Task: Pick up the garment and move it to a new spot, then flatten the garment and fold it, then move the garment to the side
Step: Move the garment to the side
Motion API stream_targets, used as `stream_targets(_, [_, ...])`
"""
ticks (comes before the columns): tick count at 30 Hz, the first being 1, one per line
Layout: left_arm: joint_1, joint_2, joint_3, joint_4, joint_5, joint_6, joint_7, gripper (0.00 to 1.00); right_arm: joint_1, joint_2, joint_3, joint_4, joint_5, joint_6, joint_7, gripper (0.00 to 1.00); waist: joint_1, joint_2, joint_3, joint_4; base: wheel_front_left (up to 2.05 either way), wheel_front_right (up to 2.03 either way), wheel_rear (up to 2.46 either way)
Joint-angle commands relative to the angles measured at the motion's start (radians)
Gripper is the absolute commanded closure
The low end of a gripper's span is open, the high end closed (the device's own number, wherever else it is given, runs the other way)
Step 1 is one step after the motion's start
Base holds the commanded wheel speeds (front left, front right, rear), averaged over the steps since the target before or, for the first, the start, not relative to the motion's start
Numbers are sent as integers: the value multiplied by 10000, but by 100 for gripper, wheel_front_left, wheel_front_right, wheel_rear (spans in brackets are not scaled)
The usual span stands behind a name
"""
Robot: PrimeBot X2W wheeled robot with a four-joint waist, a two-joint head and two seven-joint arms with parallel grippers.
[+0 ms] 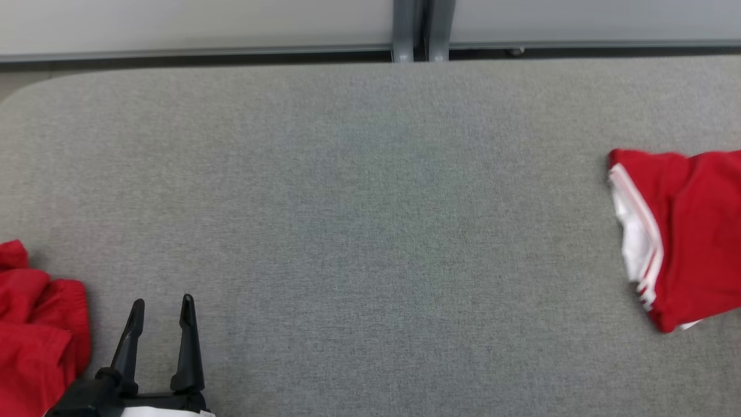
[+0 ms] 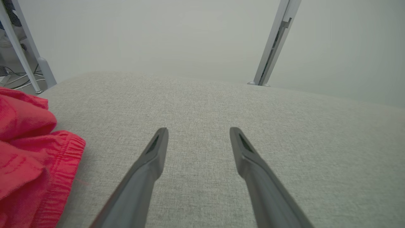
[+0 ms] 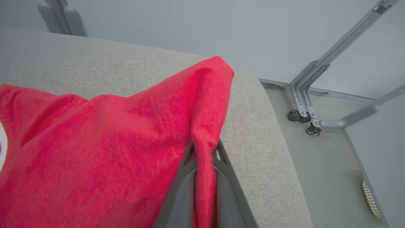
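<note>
Pinches a thin upright pleat of the garment (image 3: 110,142) in the right gripper (image 3: 205,149), jaws pressed together on the cloth, one dark finger on each side of it. Holds that pleat up as a peak above the fingertips, close to the rounded right edge of the tabletop (image 1: 370,202), with pale floor (image 3: 316,164) beyond that edge. Shows bright red in the right wrist view, with a fine, slightly fuzzy knit and broad soft creases sloping down from the peak towards the tabletop's middle. Looks a little blurred in the head view: red body, and at the end facing the tabletop's middle a white trim (image 1: 634,231) edged with thin red and white stripes. Lies at the right edge, about halfway between the far and near edges, and runs out of the picture there.

Holds the left gripper (image 1: 162,301) at the near left corner, jaws wide apart, grey tabletop showing between the two fingers; not touching the surface. Has just beside it, towards the left edge, a crumpled red cloth (image 1: 35,330) with a gathered, stitched hem, apart from the fingers. Stands well apart from the garment, across the grey width of the tabletop. Past the far edge, a grey metal post (image 1: 414,29) against a pale wall.
</note>
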Motion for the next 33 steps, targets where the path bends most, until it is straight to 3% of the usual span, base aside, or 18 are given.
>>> stream_targets(1, [-207,38,45,-91,98,-72,4,0,-393,-157,-220,291,-290,-2,27,100,0,0,513,-303,0,0,0])
stream_targets(4, [-233,41,181,-167,204,-134,4,0,-1068,-556,-630,889,-925,-4,74,100,0,0,782,-381,0,0,0])
stream_targets(13, [-372,37,435,-112,351,-245,4,0,-2385,-751,-1390,2436,-2991,-4,-156,100,0,0,1028,-390,0,0,0])
stream_targets(14, [-370,37,431,-115,337,-234,4,0,-2508,-767,-1545,2549,-3162,-4,-288,76,0,0,1011,-394,0,0,0])
stream_targets(15, [-363,35,411,-106,323,-224,4,0,-2563,-705,-1584,2622,-3451,-4,-420,0,0,0,987,-399,0,0,0])
stream_targets(20, [-208,38,293,-96,158,-126,4,0,-2791,-436,-2237,2812,-4342,-4,-1318,0,0,0,713,-450,0,0,0])
stream_targets(25, [12,41,224,-26,-90,46,2,0,-2219,110,-3150,2141,-4839,-4,-2664,0,0,0,17,-426,0,0,0])
stream_targets(28, [208,35,242,86,-240,162,4,0,-1408,598,-3778,1021,-4869,-4,-2868,0,0,0,-560,-416,0,0,0])
stream_targets(33, [587,32,360,183,-371,295,2,0,1147,2047,-4480,-2630,-5002,-4,-2873,0,0,0,-1536,-477,0,0,0])
